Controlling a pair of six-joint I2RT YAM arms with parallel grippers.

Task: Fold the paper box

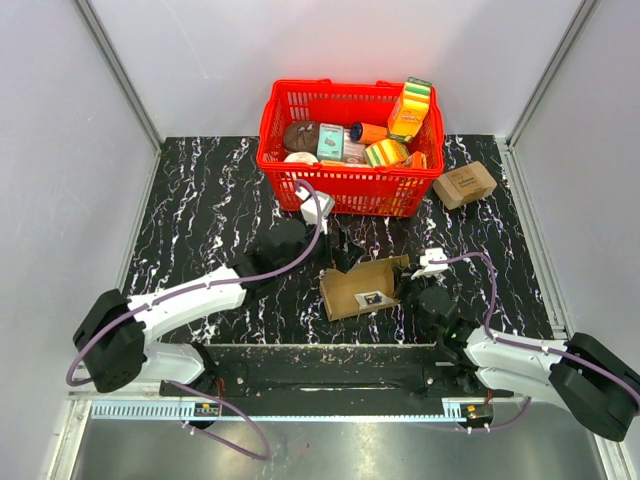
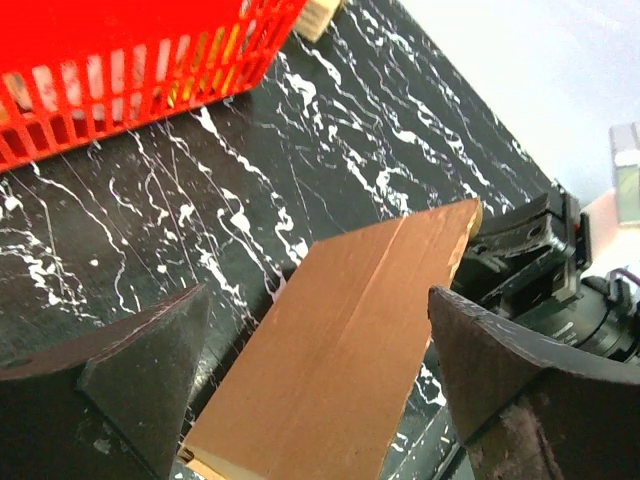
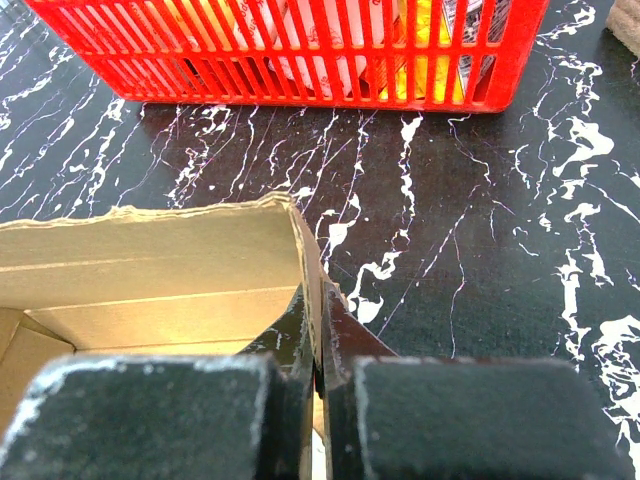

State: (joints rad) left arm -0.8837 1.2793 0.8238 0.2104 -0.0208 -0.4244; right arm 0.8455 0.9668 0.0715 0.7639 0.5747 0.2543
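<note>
Paper box (image 1: 362, 288) lies on the tabletop (image 1: 200, 220) near the red basket (image 1: 340, 190), between my two arms. In the left wrist view, my left jaws stand wide apart around its raised flap (image 2: 350, 340), not gripping it. In the right wrist view, my right jaws are clenched on its side wall (image 3: 305, 270), probably to keep it steady.

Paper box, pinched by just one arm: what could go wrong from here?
The right tool grips only a thin wall of the paper box; the cardboard could tear or slip free. The open left tool hovers over a box panel and might crease it in the wrong place. A shove could slide the box against the red basket.
</note>
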